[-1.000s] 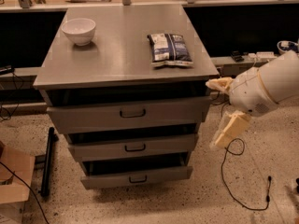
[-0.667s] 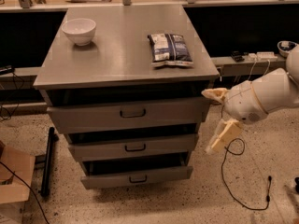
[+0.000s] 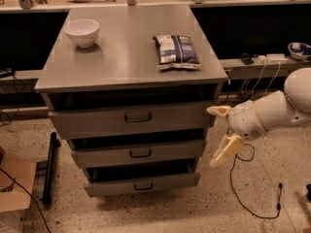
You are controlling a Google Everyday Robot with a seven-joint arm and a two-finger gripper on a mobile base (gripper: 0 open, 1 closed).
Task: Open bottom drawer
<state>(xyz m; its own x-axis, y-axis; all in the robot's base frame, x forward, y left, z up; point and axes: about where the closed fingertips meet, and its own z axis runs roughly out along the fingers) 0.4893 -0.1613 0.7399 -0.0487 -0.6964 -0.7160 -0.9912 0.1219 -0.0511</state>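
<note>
The bottom drawer [image 3: 143, 183] is the lowest, narrowest grey front of the cabinet, with a small black loop handle [image 3: 143, 186]. It sits slightly pulled out, like the two fronts above it. My gripper [image 3: 222, 132] is at the cabinet's right side, level with the middle drawer [image 3: 138, 153], its cream fingers [image 3: 227, 150] spread apart, one up and one down. It holds nothing and is to the right of and above the bottom drawer's handle.
A white bowl [image 3: 81, 32] and a blue-white snack bag [image 3: 176, 50] lie on the cabinet top. A black bar [image 3: 48, 169] and a cardboard box [image 3: 13, 183] are on the floor at left. A black cable [image 3: 252, 203] trails on the floor at right.
My arm and gripper have moved down and a little left, closer to the cabinet's right side. The drawers have not moved.
</note>
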